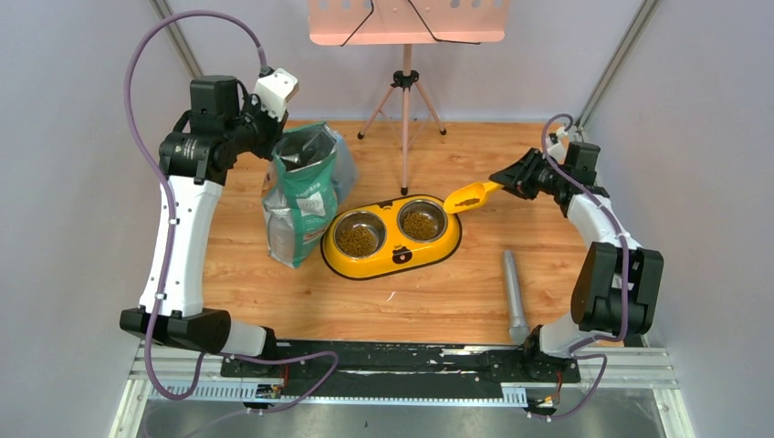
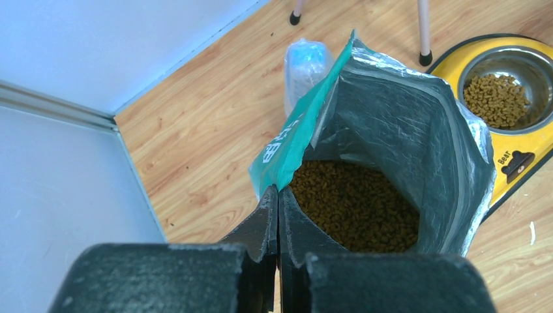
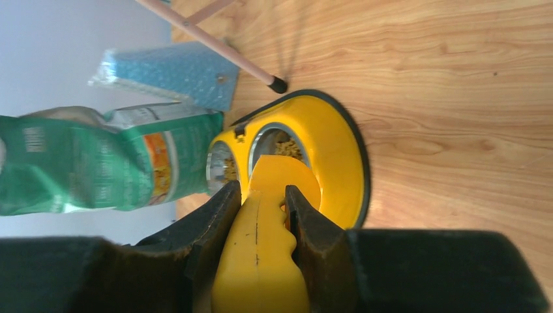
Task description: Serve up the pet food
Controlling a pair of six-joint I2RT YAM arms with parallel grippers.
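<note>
Brown pet food (image 2: 355, 205) fills the open green-and-white bag (image 1: 301, 196), standing left of the yellow double-bowl feeder (image 1: 392, 260). My left gripper (image 2: 278, 189) is shut on the bag's teal rim (image 2: 293, 140) and holds the mouth open. Both steel bowls hold kibble, the left one (image 1: 357, 241) and the right one (image 1: 421, 224). My right gripper (image 3: 263, 195) is shut on the handle of the orange-yellow scoop (image 1: 473, 196). The scoop hovers at the feeder's right end, over the right bowl's rim, with some kibble in it.
A grey cylinder (image 1: 514, 294) lies on the wooden table right of the feeder. A tripod (image 1: 403, 119) stands behind the feeder. A bubble-wrap packet (image 2: 306, 62) sits just behind the bag. Grey walls close in on both sides.
</note>
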